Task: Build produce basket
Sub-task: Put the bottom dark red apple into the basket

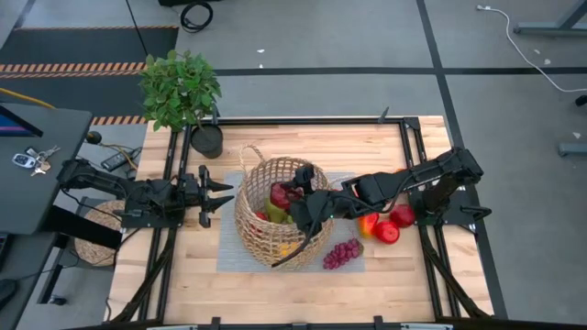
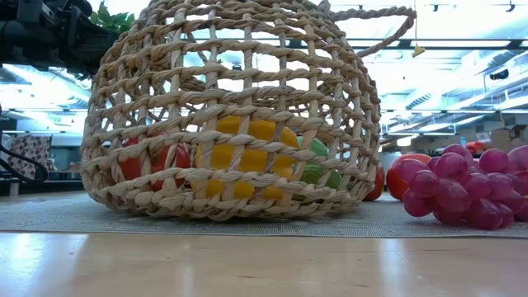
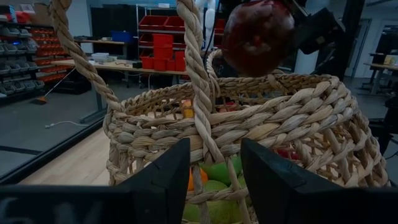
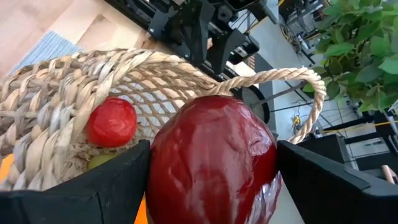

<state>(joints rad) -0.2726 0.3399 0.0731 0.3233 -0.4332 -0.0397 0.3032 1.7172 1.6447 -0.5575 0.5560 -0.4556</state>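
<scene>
The tan wicker basket stands on a grey mat at mid-table and holds red, yellow and green pieces. My right gripper is over the basket's opening, shut on a dark red glossy fruit. My left gripper is open, level at the basket's left side. In the left wrist view its fingers stand on either side of a loop handle. Red apples, an orange piece and purple grapes lie to the right of the basket. My right gripper pinches the dark red fruit between its two fingers, one on each of its sides. It reaches in from the table's right, slanting down. The fruit is lifted clear above the basket's rim and the pieces inside. I cannot tell whether my left gripper touches the basket.
A leafy plant in a black pot stands at the far left corner. Bare wood lies toward the table's near edge. A desk with keys stands left of the table.
</scene>
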